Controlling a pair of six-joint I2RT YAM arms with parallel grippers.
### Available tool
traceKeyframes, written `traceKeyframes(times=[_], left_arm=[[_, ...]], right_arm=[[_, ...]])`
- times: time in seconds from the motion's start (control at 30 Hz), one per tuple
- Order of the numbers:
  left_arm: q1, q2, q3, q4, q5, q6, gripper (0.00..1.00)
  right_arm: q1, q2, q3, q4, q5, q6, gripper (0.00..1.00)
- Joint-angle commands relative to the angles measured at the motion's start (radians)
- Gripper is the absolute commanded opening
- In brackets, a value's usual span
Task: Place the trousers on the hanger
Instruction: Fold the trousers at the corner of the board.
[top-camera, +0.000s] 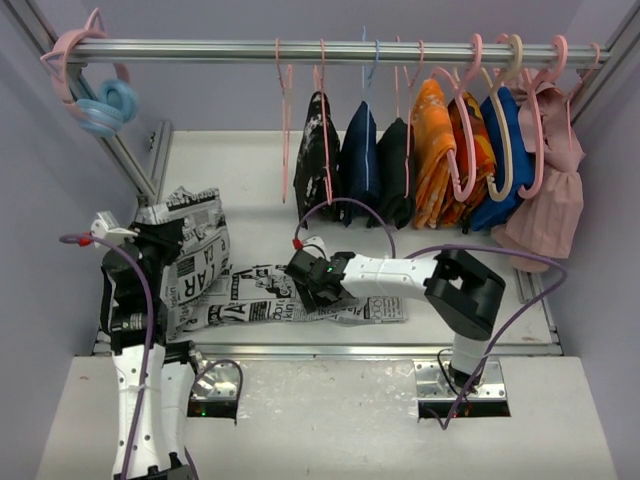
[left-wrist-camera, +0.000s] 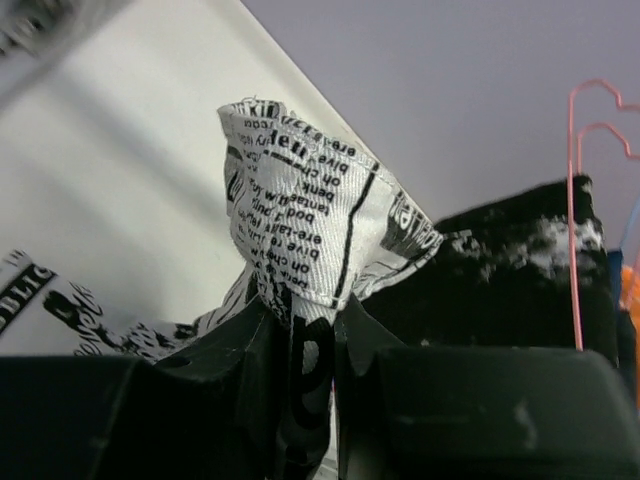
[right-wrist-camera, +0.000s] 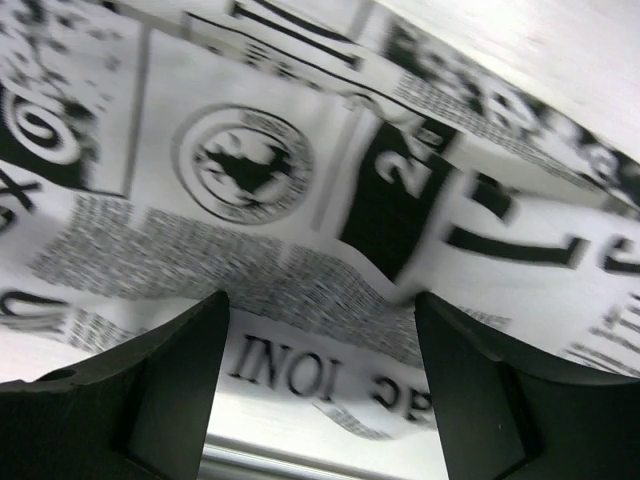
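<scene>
The newspaper-print trousers lie across the table's near side, with one end bunched and lifted at the left. My left gripper is shut on that lifted end. In the left wrist view a fold of the trousers rises out of the left gripper. My right gripper hovers low over the middle of the trousers with its jaws open. In the right wrist view nothing sits between the fingers of the right gripper, and the trousers lie flat just beyond. A thin pale-pink wire hanger hangs bare on the rail, and the hanger also shows at the right of the left wrist view.
The metal rail carries a black speckled garment, dark, orange and blue clothes, and a pink garment at the right. Blue and pink rings hang at the rail's left end. An aluminium bar edges the table front.
</scene>
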Motion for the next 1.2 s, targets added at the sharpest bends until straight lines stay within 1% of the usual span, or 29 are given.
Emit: traceKeyframes(times=[0.0,0.03,0.1,0.17,0.23,0.33,0.4,0.43,0.5,0.53,0.6,0.67,0.73,0.77,0.83,0.97,1.0,1.1,1.17], left_arm=[[-0.005,0.125,0.231,0.056,-0.125,0.095,0.0],[-0.005,0.128,0.252,0.065,-0.125,0.096,0.0],[-0.006,0.135,0.275,0.125,-0.098,0.103,0.0],[-0.006,0.133,0.291,0.152,-0.085,0.104,0.0],[-0.006,0.139,0.302,0.157,-0.092,0.115,0.0],[-0.005,0.153,0.32,0.158,-0.117,0.153,0.0],[-0.005,0.162,0.332,0.171,-0.108,0.197,0.0],[-0.005,0.163,0.332,0.183,-0.083,0.203,0.0],[-0.008,0.15,0.307,0.233,0.019,0.191,0.0],[-0.008,0.144,0.302,0.234,0.03,0.177,0.0],[-0.006,0.124,0.252,0.245,0.052,0.13,0.0],[-0.006,0.117,0.183,0.227,0.011,0.097,0.0],[-0.006,0.121,0.137,0.229,-0.012,0.077,0.0],[-0.008,0.123,0.111,0.267,0.011,0.056,0.0],[-0.02,0.11,0.028,0.343,0.037,0.024,0.0],[-0.036,0.073,-0.034,0.392,0.033,-0.019,0.0],[-0.038,0.07,-0.039,0.395,0.038,-0.023,0.0],[-0.053,0.054,-0.074,0.414,0.034,-0.035,0.0],[-0.064,0.038,-0.103,0.435,0.014,-0.033,0.0]], right_arm=[[0.028,0.082,0.068,0.059,-0.093,0.02,0.75],[0.028,0.094,0.069,0.078,-0.096,0.021,0.75],[0.033,0.132,0.106,0.128,-0.164,0.023,0.75],[0.041,0.18,0.157,0.134,-0.193,0.026,0.75],[0.053,0.248,0.251,0.124,-0.204,0.026,0.75],[0.066,0.304,0.336,0.108,-0.215,0.038,0.75],[0.073,0.337,0.394,0.111,-0.238,0.046,0.76],[0.073,0.346,0.403,0.117,-0.244,0.047,0.76],[0.072,0.359,0.422,0.134,-0.247,0.034,0.77],[0.071,0.358,0.426,0.134,-0.248,0.031,0.78],[0.071,0.34,0.422,0.132,-0.262,-0.003,0.84],[0.071,0.292,0.394,0.162,-0.299,-0.06,0.88],[0.07,0.259,0.361,0.143,-0.277,-0.066,0.88],[0.071,0.235,0.333,0.145,-0.24,-0.069,0.88],[0.064,0.161,0.248,0.18,-0.236,-0.078,0.88],[0.049,0.004,0.079,0.259,-0.278,-0.089,0.89],[0.05,-0.018,0.058,0.271,-0.28,-0.093,0.89],[0.051,-0.134,-0.051,0.296,-0.281,-0.095,0.91],[0.05,-0.242,-0.108,0.3,-0.284,-0.092,0.93]])
